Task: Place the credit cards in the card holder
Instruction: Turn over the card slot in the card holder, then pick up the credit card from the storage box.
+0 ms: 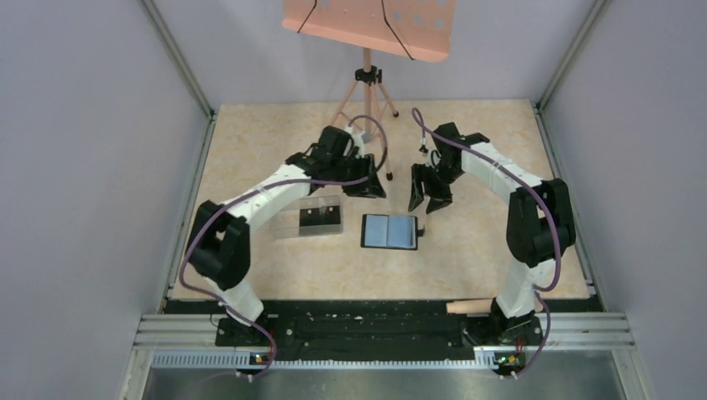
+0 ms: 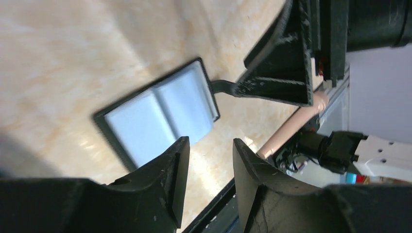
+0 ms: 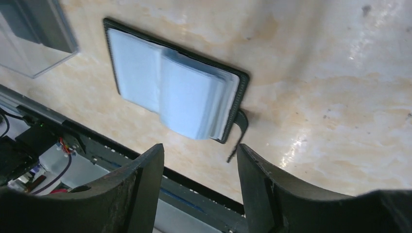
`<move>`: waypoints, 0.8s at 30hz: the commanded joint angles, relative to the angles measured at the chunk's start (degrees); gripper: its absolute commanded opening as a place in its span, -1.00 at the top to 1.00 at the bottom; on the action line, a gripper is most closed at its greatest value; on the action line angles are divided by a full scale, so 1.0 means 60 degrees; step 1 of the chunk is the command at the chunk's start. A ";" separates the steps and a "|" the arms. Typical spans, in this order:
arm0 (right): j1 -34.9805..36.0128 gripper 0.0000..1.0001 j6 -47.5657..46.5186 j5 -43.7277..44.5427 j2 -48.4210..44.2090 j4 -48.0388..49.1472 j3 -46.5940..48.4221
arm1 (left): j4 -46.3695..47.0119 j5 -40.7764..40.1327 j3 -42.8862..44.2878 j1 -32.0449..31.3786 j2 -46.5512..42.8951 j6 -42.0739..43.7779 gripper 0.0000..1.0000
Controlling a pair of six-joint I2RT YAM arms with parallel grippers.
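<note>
The card holder [image 1: 389,232] lies open and flat on the table, bluish-grey pockets up, its snap tab at the right edge. It also shows in the left wrist view [image 2: 160,109] and the right wrist view [image 3: 175,97]. The black credit cards [image 1: 315,217] lie inside a clear plastic box [image 1: 310,219] left of the holder. My left gripper [image 1: 369,188] hangs open and empty above the table, behind the holder's left side. My right gripper [image 1: 427,202] is open and empty just behind the holder's right edge, also seen in the left wrist view [image 2: 282,63].
A tripod [image 1: 367,92] with an orange board [image 1: 371,25] stands at the back. The table's black front rail [image 1: 375,310] runs in front of the holder. A tan rod [image 1: 471,307] lies by the right arm's base. The clear box's corner shows in the right wrist view [image 3: 34,39].
</note>
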 commanded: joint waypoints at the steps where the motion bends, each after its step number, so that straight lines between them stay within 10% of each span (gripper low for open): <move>1: 0.0802 -0.16 0.0034 0.0118 0.0152 -0.0302 0.1181 | 0.1354 -0.0412 -0.1521 0.1198 -0.1547 -0.0514 0.12; 11: 0.2229 -0.24 0.0318 -0.0839 0.2234 -0.0398 0.3729 | 0.0589 -0.0676 -0.3733 0.3518 -0.2787 -0.0627 0.13; 24: 0.2956 -0.02 0.1472 -0.2972 0.4928 -0.0052 0.6207 | -0.0792 -0.1682 -0.3209 0.3559 -0.1008 -0.0343 0.21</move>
